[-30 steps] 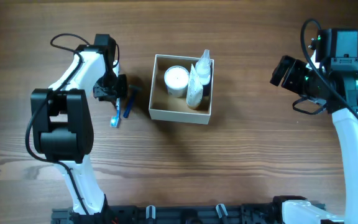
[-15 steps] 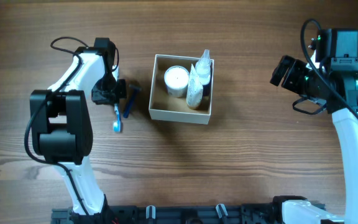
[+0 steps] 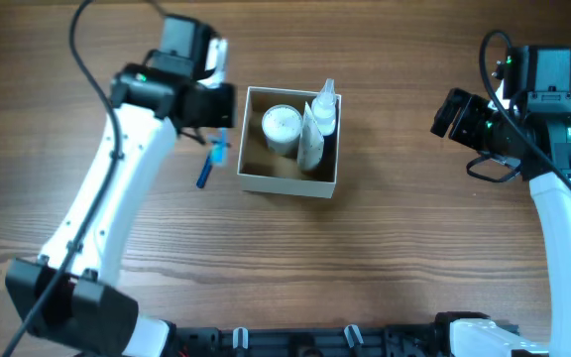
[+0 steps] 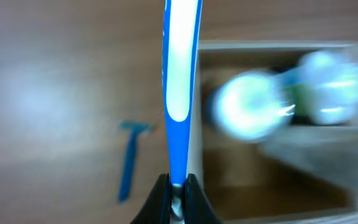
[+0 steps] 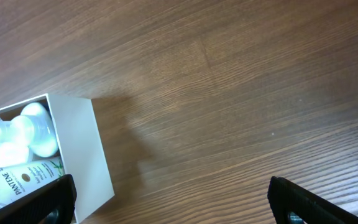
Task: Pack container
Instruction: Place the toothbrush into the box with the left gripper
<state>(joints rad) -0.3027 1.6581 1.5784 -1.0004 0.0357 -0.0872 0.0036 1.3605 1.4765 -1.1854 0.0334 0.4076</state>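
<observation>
The container is a square cream box with a brown inside, at mid table. It holds a round white jar, a white tube and a clear bottle. My left gripper is shut on a blue and white toothbrush, held in the air just outside the box's left wall. In the left wrist view the toothbrush rises from the gripper, with the box rim to its right. My right gripper is open and empty, far right of the box.
A blue razor lies on the wooden table left of the box, and also shows in the left wrist view. Bare wood lies between the box and the right gripper.
My left gripper has lifted the toothbrush off the table and carried it right, up to the box's left wall. The razor stays on the table. The right arm has not moved.
</observation>
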